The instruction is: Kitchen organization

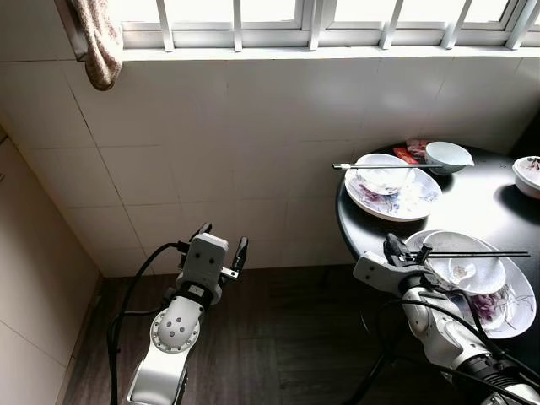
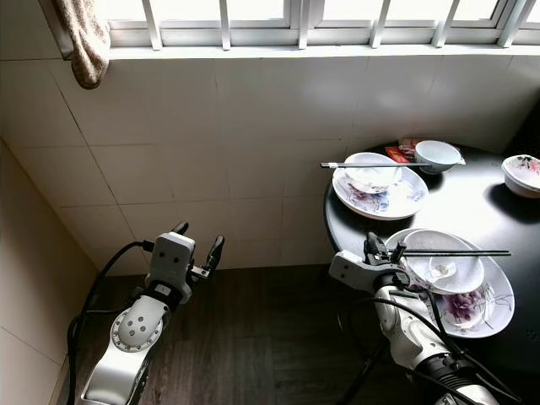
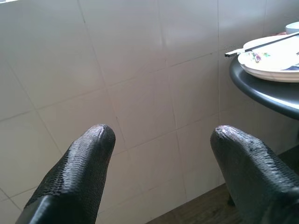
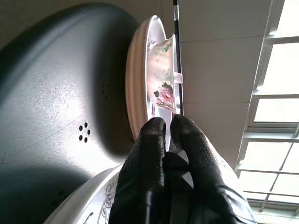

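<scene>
1. Glossy black, the round table (image 1: 472, 202) stands against the white tiled wall (image 1: 211, 143) below the barred window (image 1: 278, 17), over dark wood flooring (image 1: 278, 337).
2. At the table's near edge lies a large white plate with purple flowers (image 1: 515, 308); a shallow white bowl (image 1: 464, 261) sits in it, and a pair of black chopsticks (image 1: 477, 253) lies across that bowl's rim.
3. Toward the wall-side edge, a second flowered plate (image 1: 396, 201) carries a small white bowl (image 1: 381, 171) with black, pale-ended chopsticks (image 1: 380, 165) laid over it and jutting past the table edge. Behind it stand a white rice bowl (image 1: 447, 155) and a red packet (image 1: 408, 153); another flowered bowl (image 1: 530, 173) sits at the far right edge.
4. The right gripper (image 1: 407, 251) is at the near bowl's rim, fingers pinched narrowly together; the right wrist view suggests they clamp the ends of the black chopsticks there, though I cannot tell for certain.
5. The left gripper (image 1: 221, 245) hovers over the floor, well apart from the table, fingers spread wide and empty.
6. Risks, as I judge them: lifting the near chopsticks by their ends could tilt them against the bowl; a thin pinch may slip on them; the overhanging near plate could tip.
</scene>
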